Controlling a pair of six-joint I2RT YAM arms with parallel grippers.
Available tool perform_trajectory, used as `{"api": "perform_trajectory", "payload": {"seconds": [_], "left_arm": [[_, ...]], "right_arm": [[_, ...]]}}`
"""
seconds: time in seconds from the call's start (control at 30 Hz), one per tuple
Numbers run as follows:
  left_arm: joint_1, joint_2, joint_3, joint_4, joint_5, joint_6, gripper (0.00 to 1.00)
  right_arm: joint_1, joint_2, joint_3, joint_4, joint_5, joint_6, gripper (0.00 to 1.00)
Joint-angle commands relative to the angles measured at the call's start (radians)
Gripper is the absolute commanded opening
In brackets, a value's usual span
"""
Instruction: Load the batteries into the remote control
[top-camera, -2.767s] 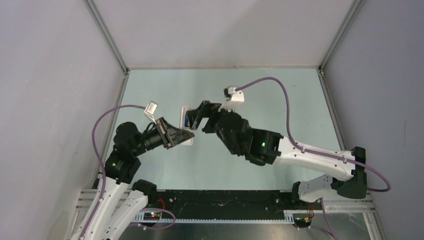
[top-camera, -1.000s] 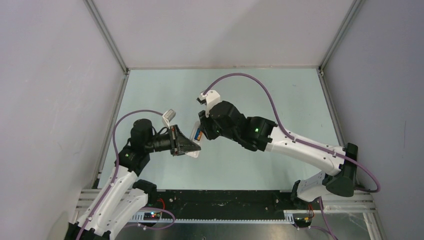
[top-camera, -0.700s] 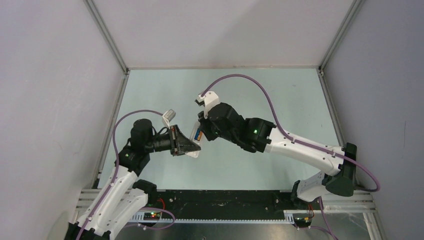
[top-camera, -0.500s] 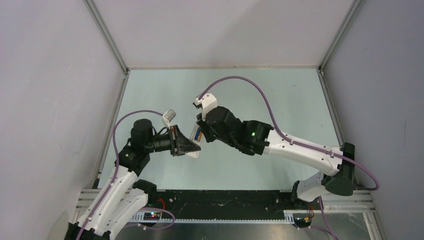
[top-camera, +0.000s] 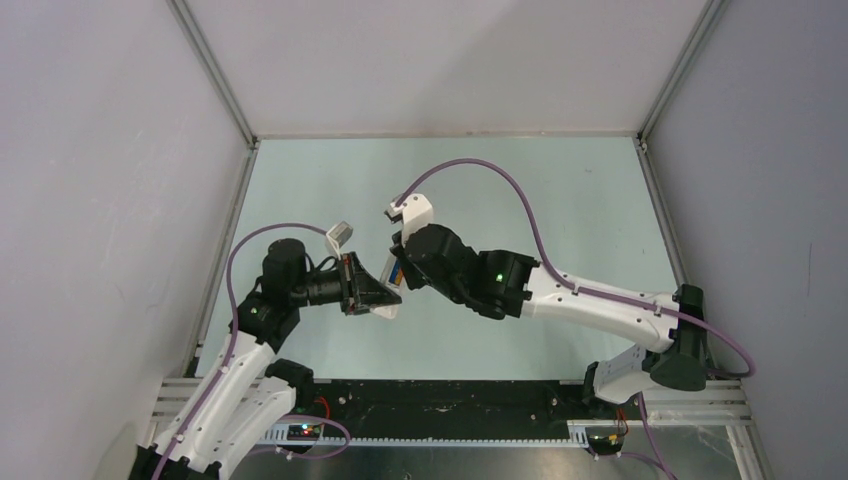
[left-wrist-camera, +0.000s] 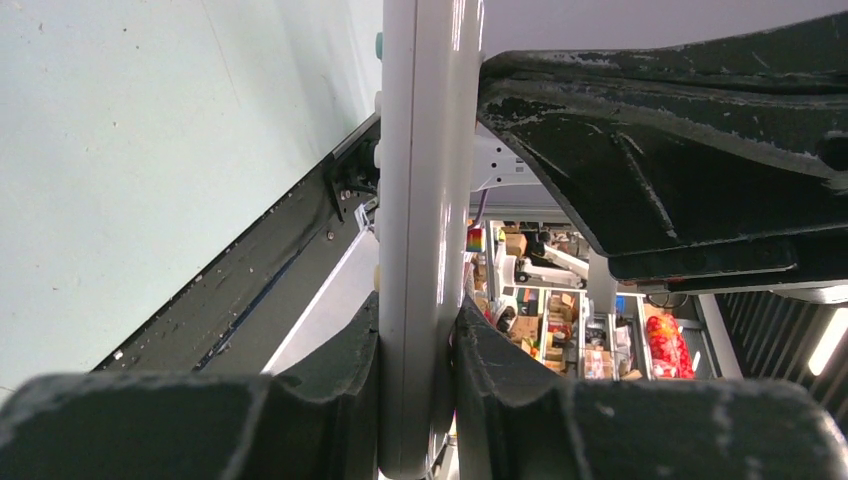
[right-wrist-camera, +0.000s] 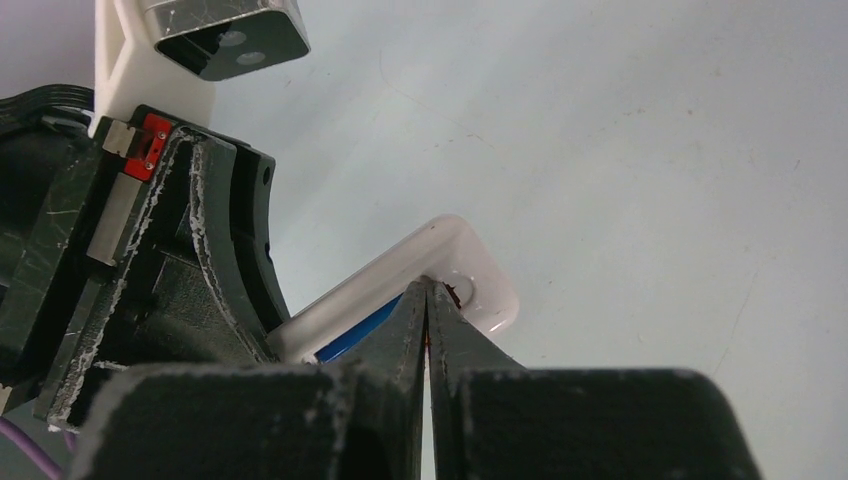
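My left gripper (top-camera: 380, 291) is shut on the white remote control (top-camera: 389, 309) and holds it above the table. In the left wrist view the remote control (left-wrist-camera: 425, 190) runs edge-on between the two pads (left-wrist-camera: 350, 370). My right gripper (right-wrist-camera: 428, 298) is shut, its joined tips resting on the open battery bay of the remote control (right-wrist-camera: 478, 272). A blue battery (right-wrist-camera: 362, 327) lies in that bay left of the tips, and a sliver of orange battery (right-wrist-camera: 457, 293) shows right of them. From above, the right gripper (top-camera: 398, 266) covers most of the bay; a blue and orange spot (top-camera: 395, 273) shows.
The pale green table (top-camera: 560, 200) is walled by grey panels left, right and behind. A black rail (top-camera: 450, 395) with both arm bases runs along the near edge. The right arm's purple cable (top-camera: 490, 170) arcs over the middle.
The right gripper's jaws have closed fully, and that arm has slid slightly toward the near side. The left gripper still holds the remote in about the same place.
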Motion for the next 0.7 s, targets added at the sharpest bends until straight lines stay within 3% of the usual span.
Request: {"api": "perform_trajectory", "payload": {"seconds": [0.0,0.4,0.67], "left_arm": [[-0.002,-0.022,0.070,0.071,-0.002,-0.019,0.00],[0.001,-0.022,0.088,0.070,-0.024,-0.048,0.00],[0.006,-0.028,0.110,0.075,-0.008,-0.051,0.00]], "right_arm": [[0.025,-0.032,-0.052,0.057,-0.019,0.066,0.03],[0.060,-0.042,-0.106,0.104,0.038,0.097,0.02],[0.067,-0.118,-0.237,0.253,0.114,0.134,0.02]]}}
